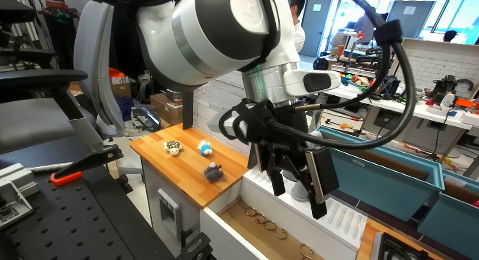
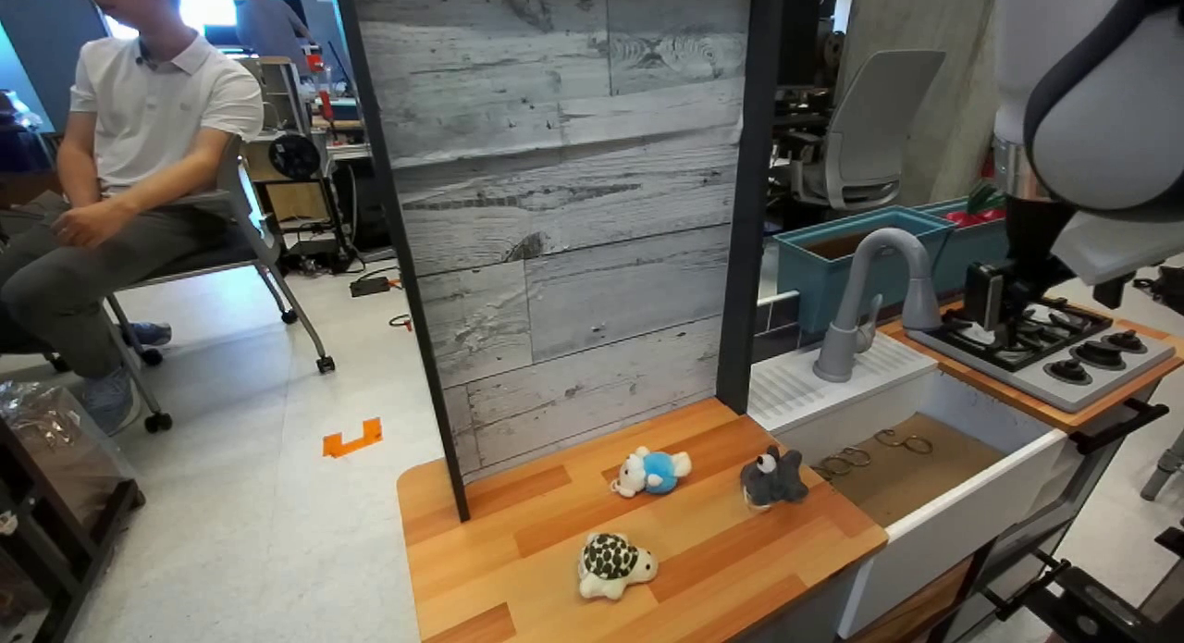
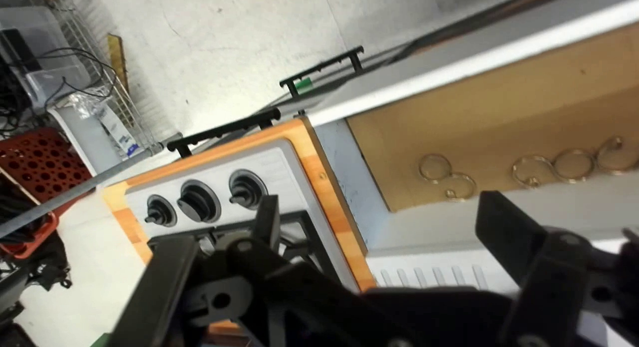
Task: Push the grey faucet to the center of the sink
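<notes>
On the white ribbed ledge point(image 2: 786, 395) at the far side of the sink point(image 2: 967, 513), about midway along, the grey faucet point(image 2: 857, 287) is standing upright, its arched spout pointing right, toward the stove point(image 2: 1041, 377). To its right and apart from it, the gripper point(image 3: 384, 222) is hanging released on the stove side, its jaws spread wide. Thin brass-coloured rings point(image 3: 451, 174) are lying on the sink's tan floor, near its far wall. Behind the ledge, teal bins point(image 2: 803, 282) are standing side by side. To the left, on a wooden counter point(image 2: 731, 541), a dark grey toy point(image 2: 777, 481) is resting just beside the sink, with a blue-and-white toy point(image 2: 655, 471) sitting closer to the wood-patterned panel point(image 2: 573, 190) and a spotted toy turtle point(image 2: 612, 569) lying farther off. Out in the room, a man point(image 2: 139, 153) in a white shirt is sitting above a pale floor point(image 2: 236, 375). A black perforated table point(image 1: 75, 215) is filling the near left in an exterior view, where the gripper is also blocking most of the faucet. Elsewhere the arm point(image 2: 1110, 125) is running out past the right edge, and the top edge is cutting off the man's head. Red and green things point(image 2: 980, 216) in the right-hand bin are looking too small to name. In the wrist view the gripper is covering part of the stove, and a greyish shape point(image 3: 594, 329) at the lower right is showing too little to identify.
</notes>
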`<state>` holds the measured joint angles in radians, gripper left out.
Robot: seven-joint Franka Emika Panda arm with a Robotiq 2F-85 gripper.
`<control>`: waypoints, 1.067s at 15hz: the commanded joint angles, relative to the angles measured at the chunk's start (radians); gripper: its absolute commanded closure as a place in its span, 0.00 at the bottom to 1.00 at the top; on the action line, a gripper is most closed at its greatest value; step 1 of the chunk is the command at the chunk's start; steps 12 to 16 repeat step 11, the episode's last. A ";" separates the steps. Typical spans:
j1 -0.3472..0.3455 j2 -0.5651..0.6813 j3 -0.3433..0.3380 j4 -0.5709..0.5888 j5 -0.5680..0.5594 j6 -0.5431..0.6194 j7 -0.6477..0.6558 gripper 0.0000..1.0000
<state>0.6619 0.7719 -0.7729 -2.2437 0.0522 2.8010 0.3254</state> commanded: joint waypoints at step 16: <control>-0.316 -0.333 0.343 -0.094 -0.406 -0.309 -0.033 0.00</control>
